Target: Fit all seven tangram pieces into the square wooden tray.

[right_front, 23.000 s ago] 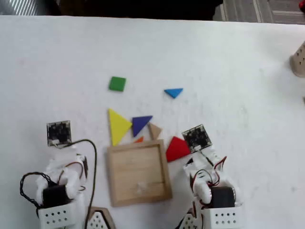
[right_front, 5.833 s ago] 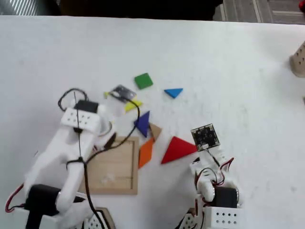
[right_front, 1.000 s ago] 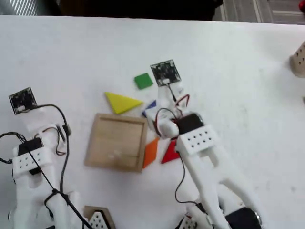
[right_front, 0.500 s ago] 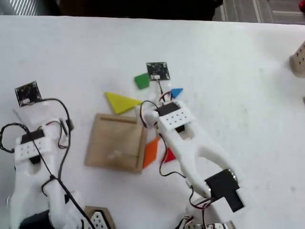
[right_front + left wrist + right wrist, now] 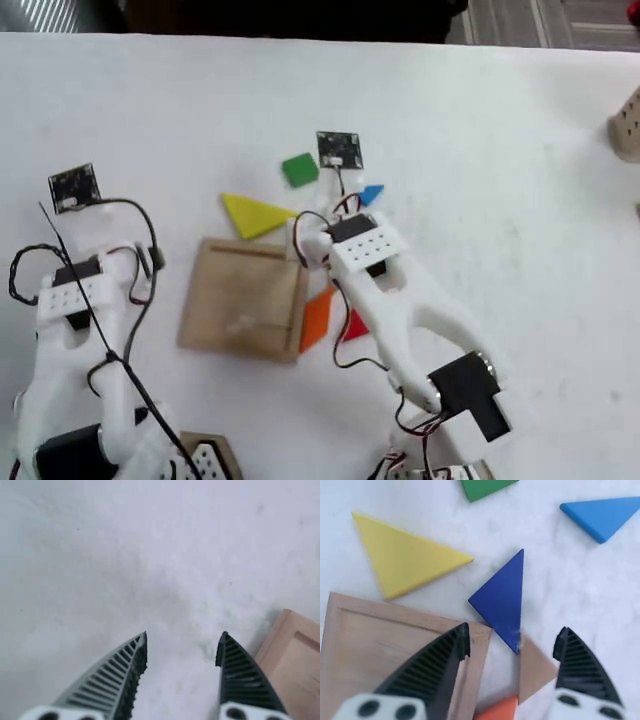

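Newly advanced right gripper [image 5: 514,629], spread, above dark blue wooden triangle [image 5: 502,600], long edge turned away from square wooden tray [image 5: 410,614]; left gripper [image 5: 183,635] likewise spread.

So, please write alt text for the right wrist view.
The right gripper hangs open above a dark blue triangle beside a corner of the wooden tray. Around lie a yellow triangle, a light blue triangle, a green piece, a tan piece and an orange piece.
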Tool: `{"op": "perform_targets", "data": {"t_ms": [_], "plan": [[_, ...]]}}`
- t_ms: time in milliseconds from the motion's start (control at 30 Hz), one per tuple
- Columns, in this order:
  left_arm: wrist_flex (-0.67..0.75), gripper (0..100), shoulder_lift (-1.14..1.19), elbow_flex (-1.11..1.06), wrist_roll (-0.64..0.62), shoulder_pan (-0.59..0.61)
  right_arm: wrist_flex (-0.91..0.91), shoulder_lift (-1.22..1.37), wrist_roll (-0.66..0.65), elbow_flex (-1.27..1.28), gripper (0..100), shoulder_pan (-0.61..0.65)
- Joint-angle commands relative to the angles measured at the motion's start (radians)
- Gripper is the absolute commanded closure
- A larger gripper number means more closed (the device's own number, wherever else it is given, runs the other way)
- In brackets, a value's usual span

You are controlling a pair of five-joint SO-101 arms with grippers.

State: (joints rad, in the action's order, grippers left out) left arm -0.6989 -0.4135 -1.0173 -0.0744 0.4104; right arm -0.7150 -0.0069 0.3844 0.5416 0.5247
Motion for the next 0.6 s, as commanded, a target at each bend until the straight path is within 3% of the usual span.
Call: {"op": "perform_targets", "data": {"t_ms": [0, 200, 567], "plan": [[-0.003, 77, -0.005, 0.049, -0.009, -0.013, 0.044, 0.036, 0.014, -0.028, 72.3, 0.004], [-0.003, 77, -0.005, 0.049, -0.008, -0.013, 0.047, 0.168, 0.014, -0.123, 72.4, 0.022], [0.002, 77, -0.005, 0.049, -0.008, -0.013, 0.094, 0.185, 0.014, -0.149, 72.4, 0.076]]}}
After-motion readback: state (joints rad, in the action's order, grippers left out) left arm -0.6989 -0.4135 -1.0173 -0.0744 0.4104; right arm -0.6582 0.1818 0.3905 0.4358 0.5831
